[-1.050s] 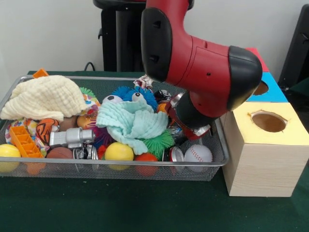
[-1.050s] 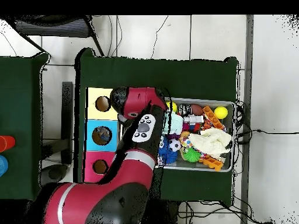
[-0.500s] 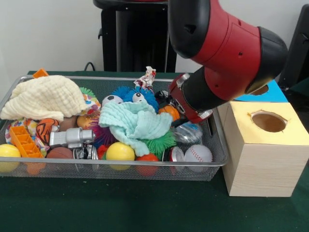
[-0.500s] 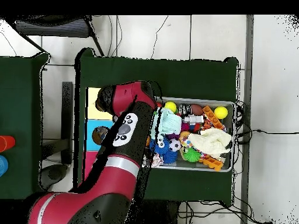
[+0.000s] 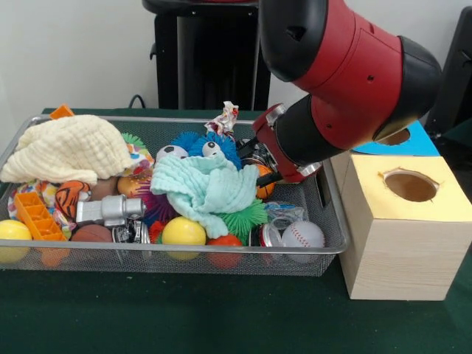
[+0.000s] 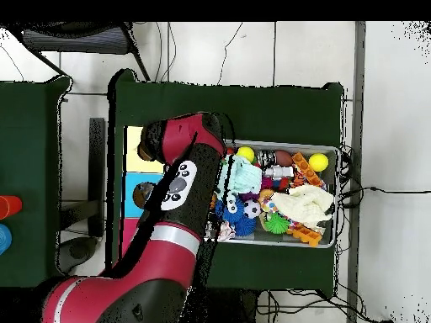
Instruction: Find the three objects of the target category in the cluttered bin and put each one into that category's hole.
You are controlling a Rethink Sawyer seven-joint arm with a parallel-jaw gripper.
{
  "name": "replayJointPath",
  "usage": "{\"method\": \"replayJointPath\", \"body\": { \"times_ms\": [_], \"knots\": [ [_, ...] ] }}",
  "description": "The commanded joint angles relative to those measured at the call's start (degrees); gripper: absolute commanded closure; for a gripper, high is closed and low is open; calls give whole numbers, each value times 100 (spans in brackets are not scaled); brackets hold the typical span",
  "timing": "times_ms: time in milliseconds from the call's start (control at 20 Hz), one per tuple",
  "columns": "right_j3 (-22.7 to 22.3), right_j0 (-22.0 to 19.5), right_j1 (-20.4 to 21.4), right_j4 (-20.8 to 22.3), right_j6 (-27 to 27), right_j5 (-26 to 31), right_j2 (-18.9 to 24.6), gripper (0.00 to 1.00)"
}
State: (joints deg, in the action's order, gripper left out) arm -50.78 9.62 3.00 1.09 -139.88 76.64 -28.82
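We are looking at the arm [image 5: 346,74] reaching into the wire bin [image 5: 324,247] near its right end, beside the yellow-topped box [image 5: 402,221]. Its wrist is hiding the fingers, so we cannot tell their state.

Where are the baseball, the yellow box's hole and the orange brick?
baseball [image 5: 303,234], front view, middle of its white face.
yellow box's hole [image 5: 411,186], front view, centre of the opening.
orange brick [image 5: 38,217], front view, middle of its studded top.
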Motion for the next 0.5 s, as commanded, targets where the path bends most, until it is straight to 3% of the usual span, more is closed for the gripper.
{"method": "replayJointPath", "body": {
  "times_ms": [50,200,500],
  "knots": [
    [-419,-141,-206,-282,-879,-663,701,0],
    [-851,-386,57,-619,-648,-1334,1107,0],
    [-1464,-595,359,-1058,-489,-1949,1490,0]
  ]
}}
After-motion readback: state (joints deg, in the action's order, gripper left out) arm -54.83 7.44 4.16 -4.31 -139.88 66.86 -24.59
